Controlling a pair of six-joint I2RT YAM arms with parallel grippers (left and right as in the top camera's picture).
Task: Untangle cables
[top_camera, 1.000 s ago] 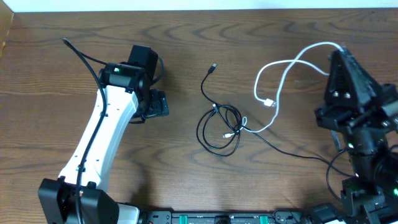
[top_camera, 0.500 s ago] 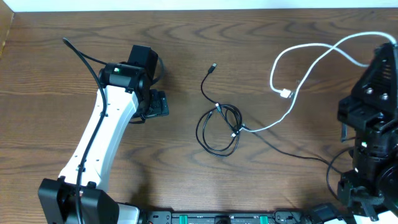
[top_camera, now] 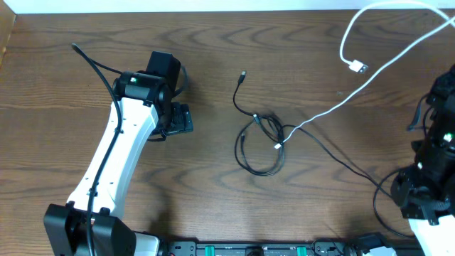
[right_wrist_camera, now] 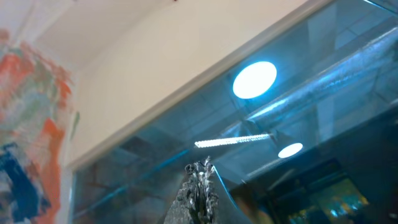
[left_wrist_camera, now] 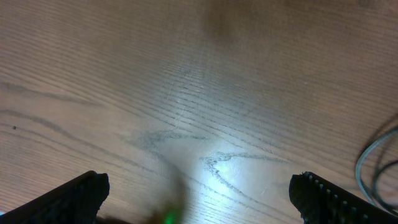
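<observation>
The black cable (top_camera: 259, 142) lies in a loose coil at the table's middle, one plug end (top_camera: 243, 74) pointing to the back, its tail running to the front right. The white cable (top_camera: 334, 107) is threaded through the coil at its lower end (top_camera: 279, 145) and rises taut to the back right, with its plug (top_camera: 357, 67) hanging from a loop. My right gripper (right_wrist_camera: 200, 171) points up at the ceiling, shut on the white cable (right_wrist_camera: 219, 180). My left gripper (top_camera: 175, 119) is open and empty, low over bare wood (left_wrist_camera: 199, 124), left of the coil.
The right arm (top_camera: 434, 163) stands at the right edge with the black cable's tail by its base. The left arm (top_camera: 121, 156) crosses the left half of the table. A thin grey loop (left_wrist_camera: 373, 158) shows at the left wrist view's right edge.
The right gripper has risen and moved right with the white cable, pulling it taut. Its plug moved toward the back right, and the black coil slid slightly right. The left arm stayed still.
</observation>
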